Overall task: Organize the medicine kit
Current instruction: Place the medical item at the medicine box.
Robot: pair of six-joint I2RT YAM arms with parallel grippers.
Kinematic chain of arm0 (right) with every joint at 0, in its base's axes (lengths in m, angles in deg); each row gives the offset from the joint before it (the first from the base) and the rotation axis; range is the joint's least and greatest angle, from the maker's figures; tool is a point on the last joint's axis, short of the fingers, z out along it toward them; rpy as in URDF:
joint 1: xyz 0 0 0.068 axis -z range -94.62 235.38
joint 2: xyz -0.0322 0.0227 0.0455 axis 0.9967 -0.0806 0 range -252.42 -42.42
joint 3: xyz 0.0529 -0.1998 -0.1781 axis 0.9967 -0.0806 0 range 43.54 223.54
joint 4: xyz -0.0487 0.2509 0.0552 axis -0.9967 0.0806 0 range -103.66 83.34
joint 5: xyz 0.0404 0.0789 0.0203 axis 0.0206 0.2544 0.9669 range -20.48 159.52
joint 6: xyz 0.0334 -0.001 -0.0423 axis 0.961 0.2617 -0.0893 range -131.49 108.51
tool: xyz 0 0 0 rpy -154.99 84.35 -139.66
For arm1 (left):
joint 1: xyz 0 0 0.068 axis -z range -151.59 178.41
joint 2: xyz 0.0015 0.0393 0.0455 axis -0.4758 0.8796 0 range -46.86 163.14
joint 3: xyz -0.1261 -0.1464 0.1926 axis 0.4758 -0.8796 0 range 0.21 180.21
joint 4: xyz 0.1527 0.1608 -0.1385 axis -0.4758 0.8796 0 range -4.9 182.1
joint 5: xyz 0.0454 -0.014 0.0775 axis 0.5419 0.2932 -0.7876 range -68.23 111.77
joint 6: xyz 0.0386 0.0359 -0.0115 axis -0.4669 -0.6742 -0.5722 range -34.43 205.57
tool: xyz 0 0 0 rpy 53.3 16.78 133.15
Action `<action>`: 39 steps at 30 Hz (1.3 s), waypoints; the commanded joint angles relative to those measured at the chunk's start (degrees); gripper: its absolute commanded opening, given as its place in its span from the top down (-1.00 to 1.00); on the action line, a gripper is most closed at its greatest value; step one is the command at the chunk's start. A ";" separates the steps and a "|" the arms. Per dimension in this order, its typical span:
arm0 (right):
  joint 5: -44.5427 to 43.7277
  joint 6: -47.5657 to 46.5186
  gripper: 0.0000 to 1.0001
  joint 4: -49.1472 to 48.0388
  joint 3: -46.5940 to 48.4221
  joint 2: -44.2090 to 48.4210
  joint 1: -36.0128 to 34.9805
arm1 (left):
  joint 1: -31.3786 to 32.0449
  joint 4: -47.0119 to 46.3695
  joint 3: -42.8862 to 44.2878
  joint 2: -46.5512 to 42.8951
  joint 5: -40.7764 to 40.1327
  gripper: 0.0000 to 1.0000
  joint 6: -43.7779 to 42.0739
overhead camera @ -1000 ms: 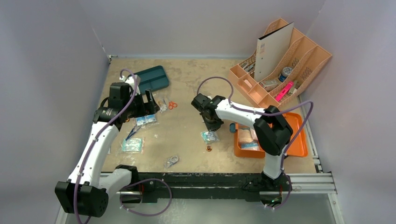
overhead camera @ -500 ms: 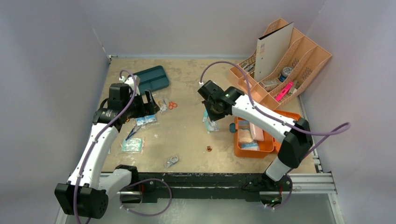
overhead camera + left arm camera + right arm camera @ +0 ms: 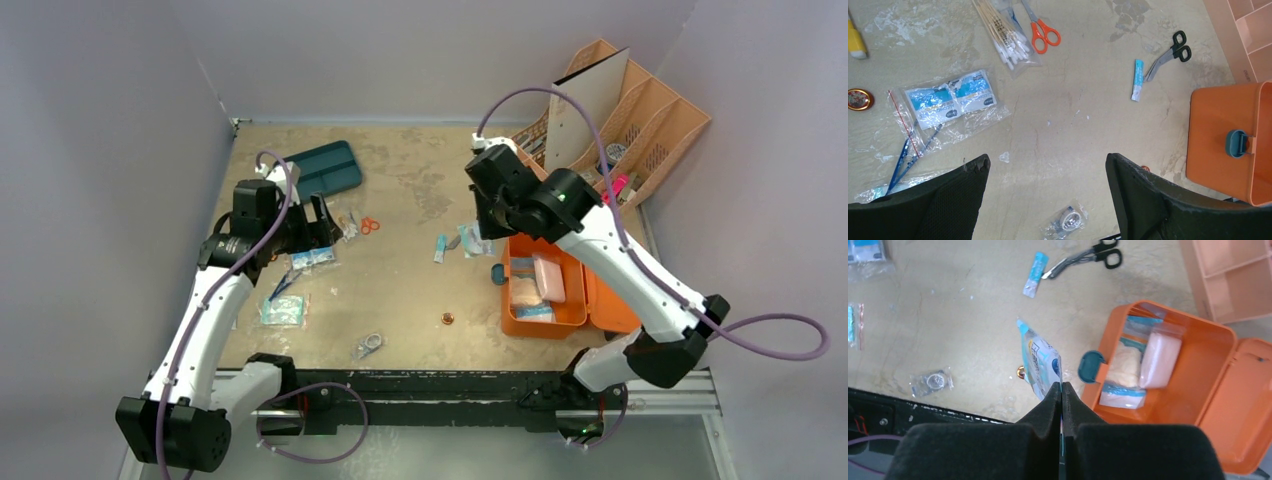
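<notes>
The medicine kit is an orange case lying open at the right, lid flat beside it, teal latch on its left wall. Several wrapped packets lie inside it. My right gripper is shut on a clear blue-and-white packet, held in the air just left of the kit; from above the right gripper hangs by the kit's far left corner. My left gripper is open and holds nothing, hovering over bare table; in the top view the left gripper is at the left.
On the table lie orange scissors, a swab bag, a bag of sachets, black scissors, a blue sachet, a bagged tape roll and a copper disc. Teal tray back left, peach organizer back right.
My right arm has lifted the packet off the table and carried it back and rightward to beside the kit. The left arm has not moved.
</notes>
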 commanded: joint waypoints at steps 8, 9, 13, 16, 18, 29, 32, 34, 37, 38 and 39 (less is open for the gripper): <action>-8.56 6.47 1.00 9.21 -3.71 9.05 12.28 | 2.30 -1.52 0.09 -1.15 -0.76 -0.68 -1.71; -9.07 6.55 1.00 9.09 -4.79 9.60 13.06 | 2.46 -1.51 0.16 -1.12 -0.72 -0.68 -1.78; -8.97 8.50 1.00 8.03 -9.20 10.90 15.39 | 3.01 -1.59 -0.04 -1.38 -1.24 -0.68 -1.80; -8.41 9.63 1.00 6.37 -13.00 11.59 16.37 | 3.23 -1.51 0.18 -1.14 -0.94 -0.68 -1.80; -6.46 10.23 1.00 4.07 -16.34 12.39 17.05 | 3.32 -1.51 -0.01 -1.08 -1.09 -0.68 -1.80; 4.60 0.89 1.00 -12.08 -30.96 14.19 22.80 | 4.30 -1.50 0.22 -0.40 -0.91 -0.68 -2.02; 8.26 -1.07 1.00 -15.95 -34.28 14.35 23.75 | 4.95 -0.97 0.10 -0.72 -2.41 -0.68 -2.07; 10.66 -1.94 1.00 -18.23 -35.49 13.58 24.20 | 5.14 -0.90 -0.02 -1.29 -3.49 -0.69 -2.13; 12.33 -3.04 1.00 -20.30 -36.21 11.77 24.89 | 5.25 -0.81 -0.13 -1.64 -4.40 -0.69 -2.20; 12.91 -3.58 1.00 -21.10 -36.53 11.23 25.25 | 5.26 -0.81 -0.09 -1.61 -4.45 -0.69 -2.24; 13.74 -4.01 1.00 -21.84 -36.90 10.85 25.59 | 5.26 -0.81 -0.10 -1.53 -4.53 -0.69 -2.24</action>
